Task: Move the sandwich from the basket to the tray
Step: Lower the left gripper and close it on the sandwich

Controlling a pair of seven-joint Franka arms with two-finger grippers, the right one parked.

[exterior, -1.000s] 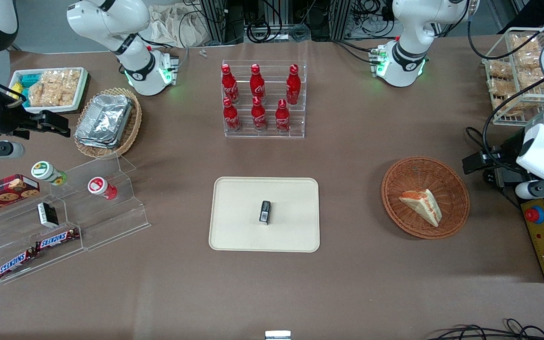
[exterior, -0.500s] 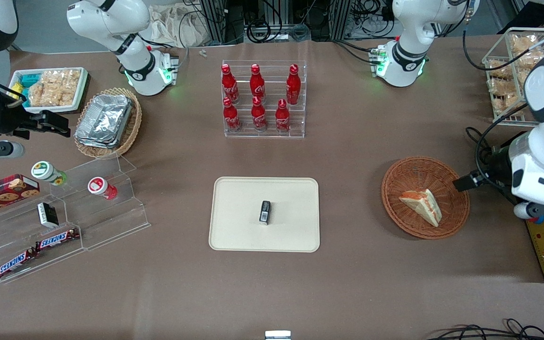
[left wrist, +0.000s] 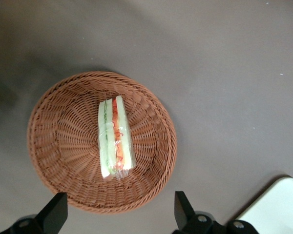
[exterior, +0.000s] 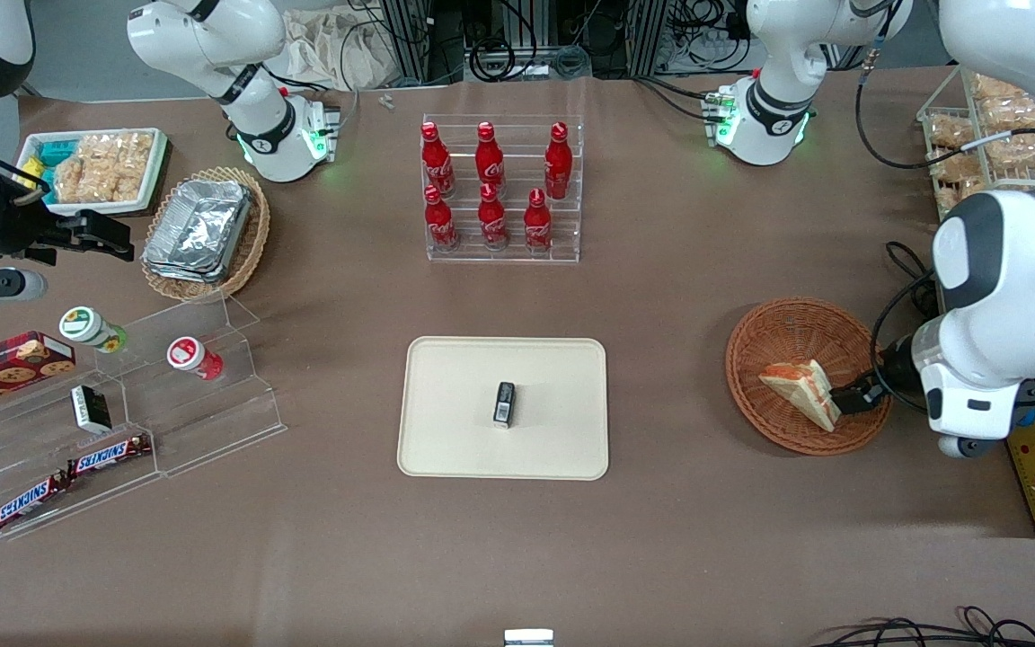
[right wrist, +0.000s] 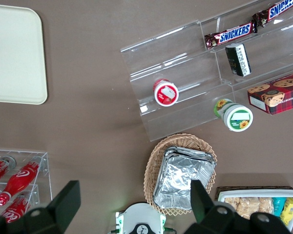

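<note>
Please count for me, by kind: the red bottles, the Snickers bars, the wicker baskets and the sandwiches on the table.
Red bottles: 6
Snickers bars: 2
Wicker baskets: 2
Sandwiches: 1
Total: 11
Left hand hovers open over the reddish basket.

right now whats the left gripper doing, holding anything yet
Left gripper: open, holding nothing, above the wicker basket with the sandwich lying in it.
</note>
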